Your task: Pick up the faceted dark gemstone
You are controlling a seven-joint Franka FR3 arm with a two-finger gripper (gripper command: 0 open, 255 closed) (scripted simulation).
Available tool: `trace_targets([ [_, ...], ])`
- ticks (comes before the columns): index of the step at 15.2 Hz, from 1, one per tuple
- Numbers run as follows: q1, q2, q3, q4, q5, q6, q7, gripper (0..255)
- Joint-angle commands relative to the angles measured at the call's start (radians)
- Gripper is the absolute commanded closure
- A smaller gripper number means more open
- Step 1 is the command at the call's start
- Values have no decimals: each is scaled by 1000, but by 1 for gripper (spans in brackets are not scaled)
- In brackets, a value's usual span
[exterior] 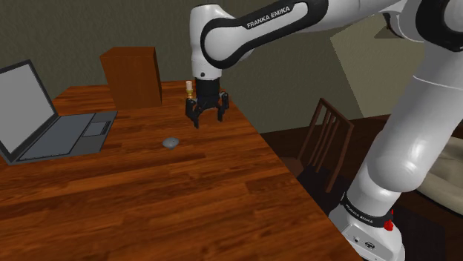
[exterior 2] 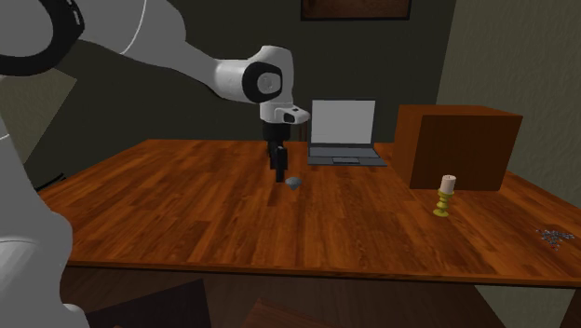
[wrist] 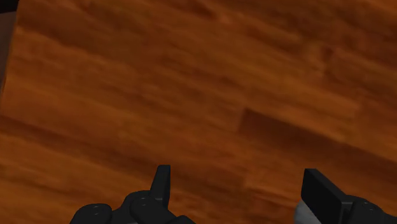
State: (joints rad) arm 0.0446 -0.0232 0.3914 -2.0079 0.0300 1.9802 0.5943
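The gemstone [exterior: 171,141] is a small grey faceted lump lying on the wooden table [exterior: 156,207], between the laptop and the arm. The second exterior view shows the gemstone [exterior 2: 294,182] just to the right of the black gripper [exterior 2: 278,173]. In the shoulder view my gripper [exterior: 208,119] hangs above the table, to the right of the stone and a little farther back, pointing down. Its fingers stand apart with nothing between them. In the wrist view the gripper [wrist: 242,191] is open over bare wood grain of the table [wrist: 210,83].
An open laptop [exterior: 52,122] sits at the shoulder view's left, a brown wooden box [exterior: 133,74] stands at the back, and a small candle holder [exterior 2: 446,196] is near it. A tiny glittery object [exterior 2: 556,237] lies near the table's edge. A chair [exterior: 326,141] stands beside the table.
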Motion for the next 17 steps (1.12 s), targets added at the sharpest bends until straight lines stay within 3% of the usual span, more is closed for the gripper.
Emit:
trace_targets([
  [1,13,88,16,73,-41,10,56,0],
  [11,151,515,2,509,-229,-29,251,0],
  [17,153,540,-6,464,-241,38,259,0],
])
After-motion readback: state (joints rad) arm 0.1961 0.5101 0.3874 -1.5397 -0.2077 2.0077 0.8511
